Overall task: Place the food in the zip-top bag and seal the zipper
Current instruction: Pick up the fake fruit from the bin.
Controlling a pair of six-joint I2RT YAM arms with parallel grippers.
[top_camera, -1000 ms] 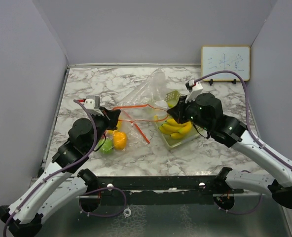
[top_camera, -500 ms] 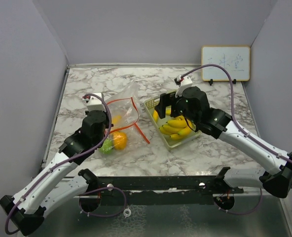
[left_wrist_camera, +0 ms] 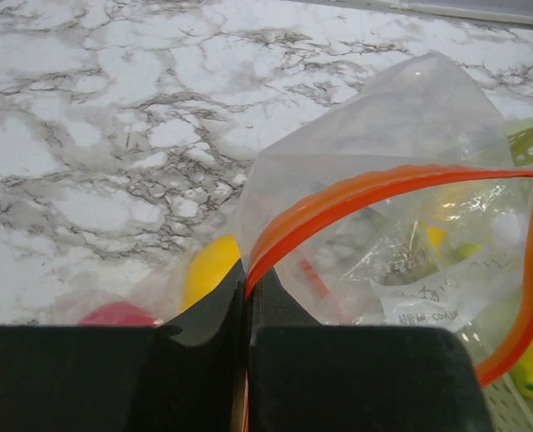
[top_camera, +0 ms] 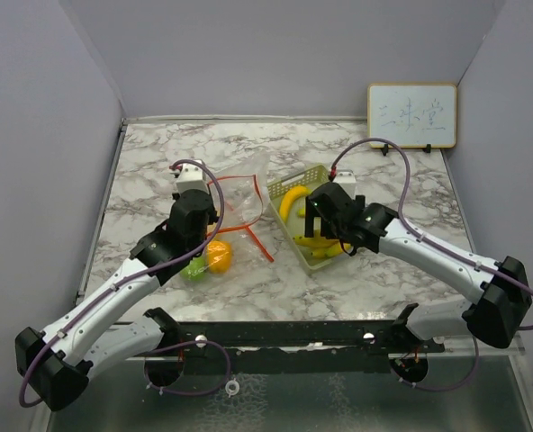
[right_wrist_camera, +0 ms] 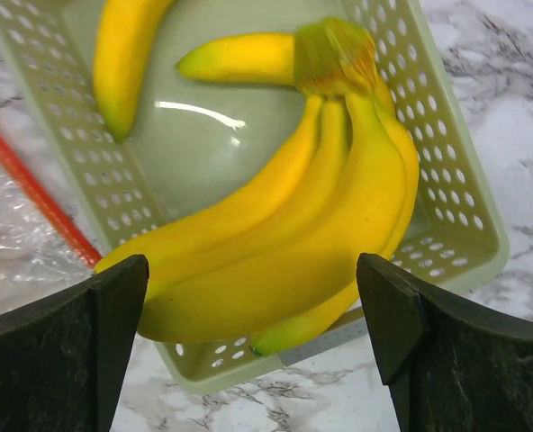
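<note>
The clear zip-top bag (top_camera: 238, 193) lies left of the pale green tray (top_camera: 304, 177). My left gripper (top_camera: 214, 202) is shut on its red-orange zipper (left_wrist_camera: 356, 193), which runs up out of the jaws (left_wrist_camera: 247, 288). An orange piece (top_camera: 218, 256) and a green one (top_camera: 193, 267) sit by the bag's lower end; a yellow piece (left_wrist_camera: 210, 268) shows through the plastic. My right gripper (top_camera: 314, 234) hangs open over the tray, its fingertips (right_wrist_camera: 122, 301) on either side of a yellow banana bunch (right_wrist_camera: 293, 238). A single banana (right_wrist_camera: 122, 54) lies farther back in the tray (right_wrist_camera: 465, 243).
A small whiteboard (top_camera: 411, 115) leans on the back wall at the right. Grey walls close the marble table (top_camera: 158, 153) on three sides. A black rail (top_camera: 293, 335) runs along the near edge between the arm bases.
My right gripper has let go of the bag, opened wide and dropped over the banana tray. The bag sank flatter and leftward. My left gripper stayed shut on the zipper and moved lower.
</note>
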